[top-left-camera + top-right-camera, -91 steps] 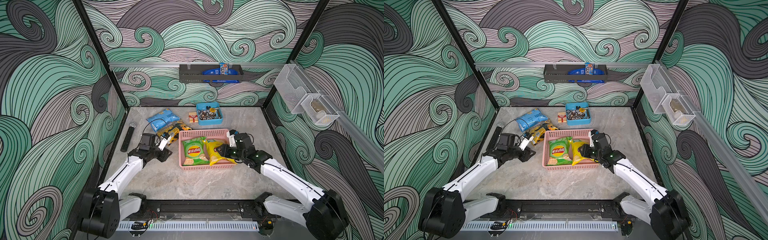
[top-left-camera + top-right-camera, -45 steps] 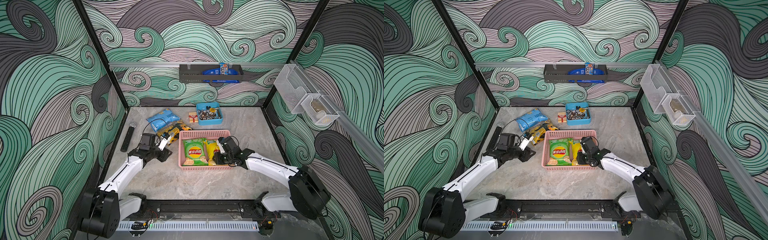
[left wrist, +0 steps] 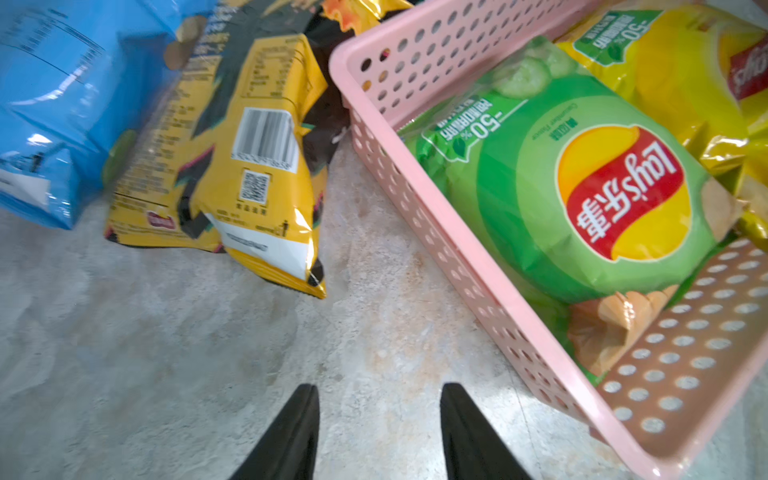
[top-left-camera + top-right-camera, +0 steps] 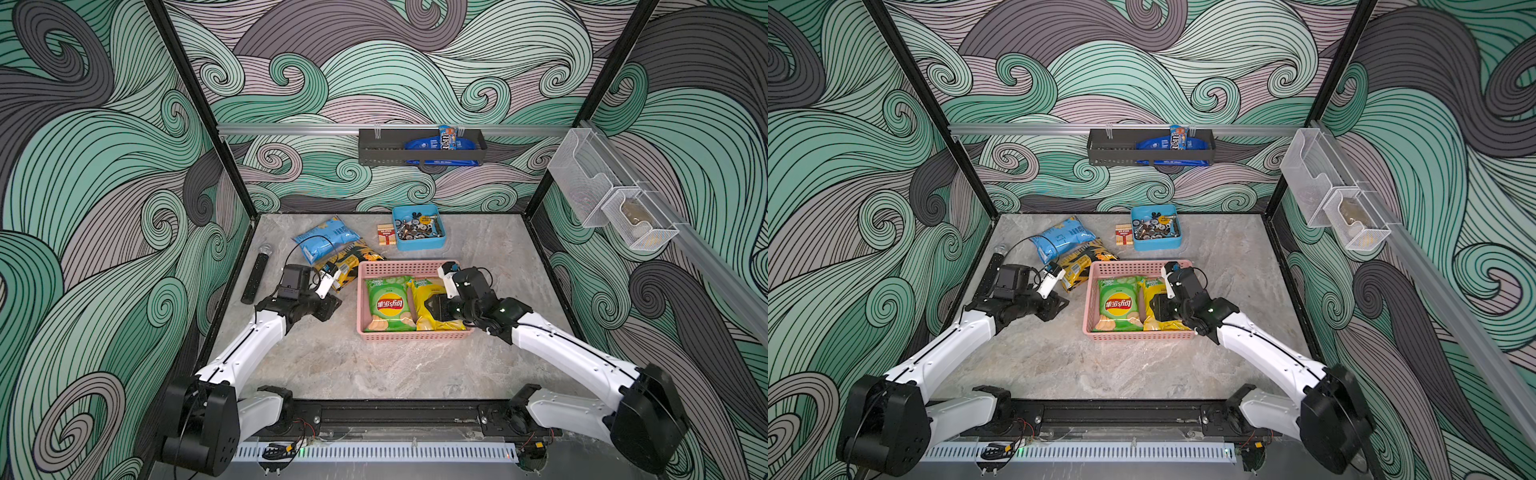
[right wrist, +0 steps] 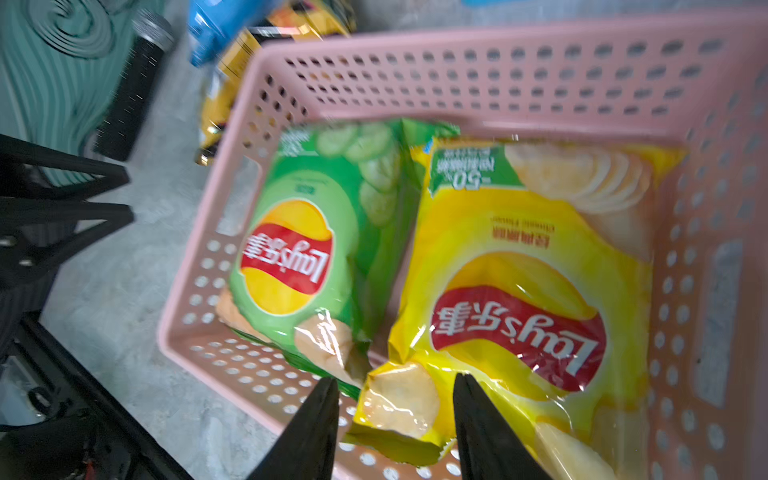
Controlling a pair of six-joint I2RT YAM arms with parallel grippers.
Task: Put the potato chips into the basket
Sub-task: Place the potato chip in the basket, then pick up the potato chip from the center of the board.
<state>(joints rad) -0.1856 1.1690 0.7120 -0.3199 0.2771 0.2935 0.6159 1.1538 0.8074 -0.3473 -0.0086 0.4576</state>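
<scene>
Grey marbled surface (image 4: 332, 365), swirl-patterned walls (image 4: 374, 62). Four chip bags: green bag (image 4: 390, 305) and yellow bag (image 4: 420, 291) lie in the one pink basket (image 4: 395, 335); black-and-yellow bag (image 4: 349, 262) and light blue bag (image 4: 326, 243) lie at its ten o'clock. The left jaws are apart, empty, over bare surface; the right jaws are apart, astride the yellow bag's corner.

In the basket (image 4: 409, 269) the cucumber chip bag (image 4: 388, 305) lies left of the classic chip bag (image 4: 422, 291). A third chip bag (image 4: 347, 266) sits by its far-left corner, a fourth chip bag (image 4: 326, 243) behind that. Farther back, a box (image 4: 385, 235) lies left of the hardware tray (image 4: 422, 246).
</scene>
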